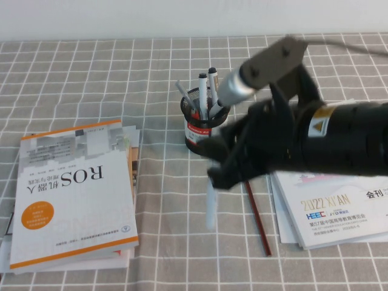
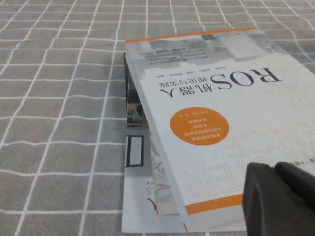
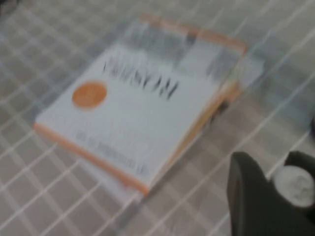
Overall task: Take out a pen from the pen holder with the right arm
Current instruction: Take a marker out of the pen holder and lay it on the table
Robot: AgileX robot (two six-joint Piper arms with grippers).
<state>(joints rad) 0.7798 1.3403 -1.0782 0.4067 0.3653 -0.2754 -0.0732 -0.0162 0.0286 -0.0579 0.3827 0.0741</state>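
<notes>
Right gripper [image 1: 217, 174] clamps the white pen [image 1: 210, 209], hanging lengthwise below the jaws, near the pen holder [image 1: 203, 130]; left gripper [image 2: 278, 199] sits over the book [image 2: 216, 98].

Bright, even light in the high and left wrist views; a faint shadow edges the book [image 1: 73, 188]. The right wrist view is blurred throughout, and in the high view the right arm [image 1: 339, 142] and pen [image 1: 210, 209] smear with motion.

Grips a white pen [image 1: 210, 209] in the right gripper [image 1: 218, 174] just in front of the black mesh pen holder [image 1: 203, 124], above the checked cloth [image 1: 163, 242], between the ROS book [image 1: 73, 188] and the booklets [image 1: 339, 218].
</notes>
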